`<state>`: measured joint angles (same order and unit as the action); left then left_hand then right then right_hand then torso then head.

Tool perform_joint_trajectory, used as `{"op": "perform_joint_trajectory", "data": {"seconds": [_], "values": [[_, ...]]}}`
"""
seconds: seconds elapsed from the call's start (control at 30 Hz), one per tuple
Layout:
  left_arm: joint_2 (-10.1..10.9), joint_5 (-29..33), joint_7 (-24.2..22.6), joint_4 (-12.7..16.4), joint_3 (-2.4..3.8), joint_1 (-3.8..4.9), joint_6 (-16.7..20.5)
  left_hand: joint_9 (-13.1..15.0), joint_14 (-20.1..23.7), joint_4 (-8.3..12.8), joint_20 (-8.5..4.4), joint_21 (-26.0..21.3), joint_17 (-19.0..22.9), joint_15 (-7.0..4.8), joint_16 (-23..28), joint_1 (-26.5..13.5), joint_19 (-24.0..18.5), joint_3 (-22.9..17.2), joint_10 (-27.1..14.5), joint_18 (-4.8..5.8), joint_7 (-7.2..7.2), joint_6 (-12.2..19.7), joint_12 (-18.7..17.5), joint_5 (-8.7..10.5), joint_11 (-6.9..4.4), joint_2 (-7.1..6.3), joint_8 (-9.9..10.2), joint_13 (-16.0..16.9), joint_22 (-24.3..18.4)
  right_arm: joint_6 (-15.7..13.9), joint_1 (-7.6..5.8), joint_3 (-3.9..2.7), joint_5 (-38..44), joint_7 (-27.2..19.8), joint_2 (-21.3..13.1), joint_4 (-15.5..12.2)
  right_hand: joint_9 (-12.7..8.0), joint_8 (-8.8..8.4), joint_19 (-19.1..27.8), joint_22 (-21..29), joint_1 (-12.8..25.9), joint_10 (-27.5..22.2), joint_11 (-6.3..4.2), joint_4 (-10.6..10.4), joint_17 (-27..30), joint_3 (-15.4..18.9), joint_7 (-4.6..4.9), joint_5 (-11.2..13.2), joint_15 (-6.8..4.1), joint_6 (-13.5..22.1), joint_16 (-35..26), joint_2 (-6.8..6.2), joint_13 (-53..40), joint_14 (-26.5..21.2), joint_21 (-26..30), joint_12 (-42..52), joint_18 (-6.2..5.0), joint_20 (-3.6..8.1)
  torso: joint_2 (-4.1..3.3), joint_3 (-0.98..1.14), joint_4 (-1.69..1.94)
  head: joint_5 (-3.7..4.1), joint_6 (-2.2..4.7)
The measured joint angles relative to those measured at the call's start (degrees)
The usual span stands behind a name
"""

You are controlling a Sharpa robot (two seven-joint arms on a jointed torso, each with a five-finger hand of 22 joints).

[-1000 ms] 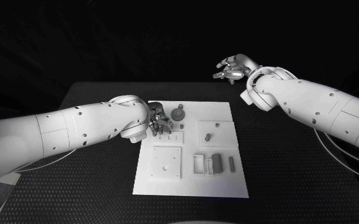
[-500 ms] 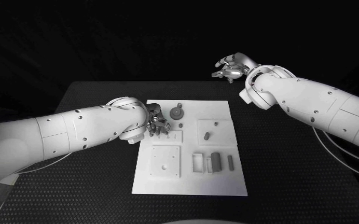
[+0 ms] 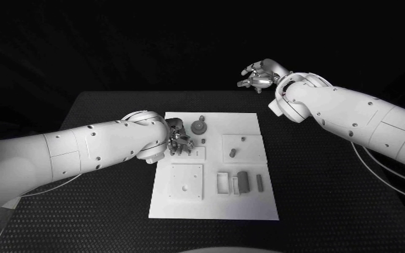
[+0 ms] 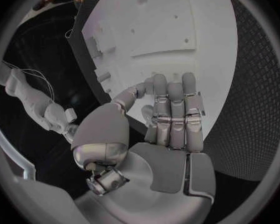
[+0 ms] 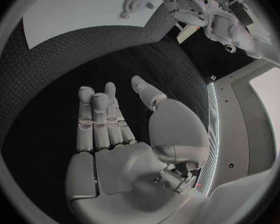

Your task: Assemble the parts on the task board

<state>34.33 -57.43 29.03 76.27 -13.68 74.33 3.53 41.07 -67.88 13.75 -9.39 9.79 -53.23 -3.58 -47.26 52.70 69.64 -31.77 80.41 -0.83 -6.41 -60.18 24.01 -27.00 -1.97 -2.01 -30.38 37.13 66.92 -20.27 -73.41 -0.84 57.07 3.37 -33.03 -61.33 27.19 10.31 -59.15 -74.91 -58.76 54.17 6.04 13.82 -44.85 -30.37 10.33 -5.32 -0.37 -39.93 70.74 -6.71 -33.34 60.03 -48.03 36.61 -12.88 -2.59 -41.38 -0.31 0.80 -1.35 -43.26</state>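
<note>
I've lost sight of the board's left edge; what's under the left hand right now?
The left hand hangs over the task board near its left edge, beside the round gear-like part. The left wrist view shows white board beyond its fingers. Whatever lies directly beneath the palm is covered.

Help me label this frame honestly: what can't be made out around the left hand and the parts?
- Head view: the left hand is half hidden by its own arm; contact with the task board is unclear.
- Left wrist view: the fingers cover the board beneath them; a held part cannot be ruled out.
- Head view: the parts are too small to identify.
</note>
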Motion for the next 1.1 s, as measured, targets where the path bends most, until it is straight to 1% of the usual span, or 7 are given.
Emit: {"op": "perform_joint_trajectory", "data": {"seconds": [0.27,0.3,0.37,0.47,0.6,0.87,1.1], "values": [[-0.79,-0.02,0.04,-0.67,0.02,0.00,-0.29,0.02,0.00,0.00,0.01,-0.18,0.00,0.00,-0.22,0.06,0.00,0.00,0.00,0.00,0.05,0.01,0.00,0.01,0.00,0.06,0.00,-0.05,0.05,0.20,0.00,0.00,0.00,-0.01,0.11,-0.09,0.00,0.00,0.23,0.00,0.00,0.00,0.00,0.00,0.05,0.00,-0.05,0.00,0.00,-0.02,0.00,0.00,0.00,0.00,0.00,0.00,0.00,0.16,-0.01,0.00,-0.02,0.09,0.08],[-0.84,-0.02,0.05,-0.77,0.02,0.00,-0.33,0.03,0.00,0.00,0.01,-0.20,0.00,0.00,-0.21,0.06,0.00,0.00,-0.01,0.00,0.05,0.01,0.00,0.04,0.00,0.06,0.03,-0.05,0.04,0.22,0.00,0.00,0.00,-0.01,0.11,-0.12,0.00,0.00,0.31,-0.01,0.00,-0.02,0.02,0.00,0.05,0.00,0.00,0.00,0.17,0.04,0.00,0.00,0.00,-0.17,0.00,0.00,0.00,0.11,0.00,0.00,-0.02,0.10,0.08],[-1.01,-0.02,0.06,-0.96,0.02,0.00,-0.42,0.03,0.00,0.00,0.01,-0.20,0.00,0.00,-0.22,0.06,-0.01,0.01,0.00,0.00,0.05,0.01,0.00,0.21,0.00,0.06,0.04,-0.05,0.04,0.25,0.00,0.00,-0.01,-0.01,0.11,-0.18,0.00,0.00,0.31,-0.04,0.00,-0.13,0.12,0.00,0.05,0.00,0.08,0.00,0.17,0.13,0.00,0.00,0.06,-0.17,0.00,0.00,0.00,0.11,0.00,0.01,-0.03,0.12,0.09],[-1.17,-0.02,0.07,-1.04,0.02,-0.15,-0.54,0.04,0.00,0.00,0.01,-0.20,0.05,0.00,-0.21,0.06,-0.01,0.01,-0.01,0.00,0.06,0.01,0.18,0.22,0.00,0.06,0.05,-0.05,0.04,0.29,0.00,0.00,0.00,-0.01,0.11,-0.20,0.00,0.00,0.32,-0.04,0.00,-0.21,0.21,0.00,0.10,0.00,0.08,0.00,0.18,0.13,0.00,0.00,0.06,-0.18,0.00,0.00,0.00,0.11,-0.01,0.01,-0.03,0.13,0.04],[-1.16,-0.02,0.09,-1.14,0.02,-0.32,-0.71,0.04,0.00,-0.10,0.01,-0.20,0.05,0.00,-0.21,0.06,-0.01,-0.09,-0.01,0.01,0.08,0.00,0.33,0.22,0.00,0.06,0.13,-0.05,0.10,0.33,0.00,0.00,0.00,-0.01,0.11,-0.23,0.00,0.00,0.33,-0.04,0.00,-0.21,0.21,0.00,0.10,0.00,0.08,0.00,0.18,0.14,0.00,0.00,0.06,-0.18,0.00,0.00,0.00,0.10,-0.01,0.01,-0.01,0.21,-0.01],[-0.79,-0.02,0.15,-1.11,0.02,-0.32,-1.45,0.01,0.00,-0.12,0.01,-0.20,0.11,0.00,-0.21,0.06,-0.01,-0.08,-0.01,0.01,0.16,0.05,0.33,0.23,0.00,0.06,-0.08,-0.10,0.15,0.46,0.00,0.00,0.00,0.01,0.10,-0.24,-0.02,0.00,0.19,-0.04,0.00,-0.21,0.21,0.00,0.09,0.00,0.07,0.00,0.19,0.14,0.00,0.00,0.11,-0.19,0.00,0.00,0.00,0.23,-0.01,0.01,0.02,0.19,-0.24],[-0.76,-0.03,0.22,-1.06,0.02,-0.35,-2.01,-0.01,0.00,0.05,0.02,-0.20,0.15,0.00,-0.21,-0.16,-0.01,-0.25,-0.01,0.00,0.18,0.04,0.33,0.21,0.00,0.29,-0.08,-0.10,0.15,0.53,0.00,0.00,0.03,0.05,0.10,-0.27,-0.05,0.00,0.19,-0.03,0.22,-0.21,0.21,0.00,0.14,0.00,0.05,0.00,0.19,0.13,0.00,0.22,0.11,-0.19,0.00,0.00,0.00,0.22,-0.01,-0.02,0.06,0.14,-0.30]]}}
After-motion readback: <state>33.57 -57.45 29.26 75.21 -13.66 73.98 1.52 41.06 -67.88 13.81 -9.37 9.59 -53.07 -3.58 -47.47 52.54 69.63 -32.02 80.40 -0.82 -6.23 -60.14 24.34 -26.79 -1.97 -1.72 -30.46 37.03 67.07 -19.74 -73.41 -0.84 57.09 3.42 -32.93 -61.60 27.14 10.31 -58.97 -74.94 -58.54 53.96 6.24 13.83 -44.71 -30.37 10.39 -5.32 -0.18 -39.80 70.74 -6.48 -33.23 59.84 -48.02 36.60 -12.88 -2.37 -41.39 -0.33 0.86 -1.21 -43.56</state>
